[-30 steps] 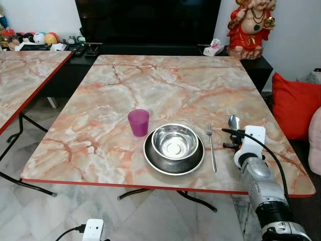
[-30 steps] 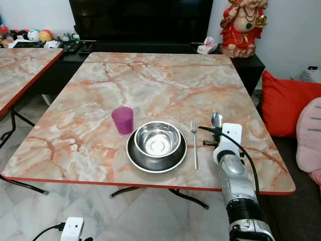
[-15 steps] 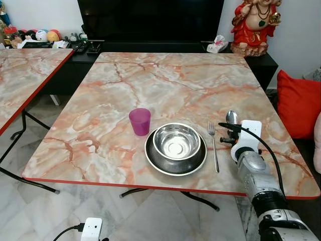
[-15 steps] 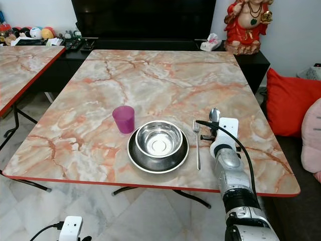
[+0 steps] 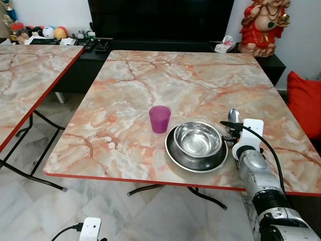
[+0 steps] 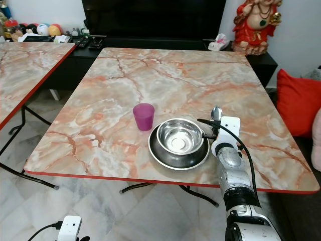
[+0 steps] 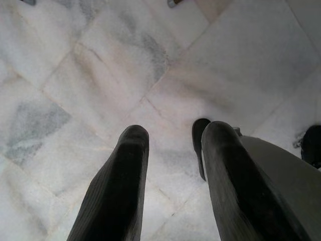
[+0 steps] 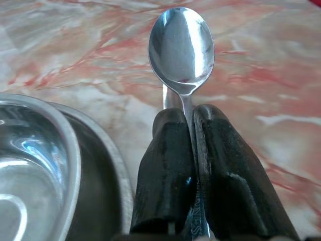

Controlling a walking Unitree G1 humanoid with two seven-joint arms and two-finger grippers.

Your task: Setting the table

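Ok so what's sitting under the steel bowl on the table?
A dark round plate lies under the steel bowl, its rim showing all round. The plate's middle is covered by the bowl. Beside it, the right hand holds a spoon.

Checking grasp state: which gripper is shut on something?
The right gripper, shut on the spoon beside the plate. The left gripper hangs open over the floor.

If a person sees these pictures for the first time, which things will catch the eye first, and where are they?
The right tool stands out first: it holds a shiny spoon by its handle, over the marble-patterned table, just right of the dishes. Next comes the steel bowl sitting in a dark plate near the table's front edge, with a purple cup standing apart to their left.
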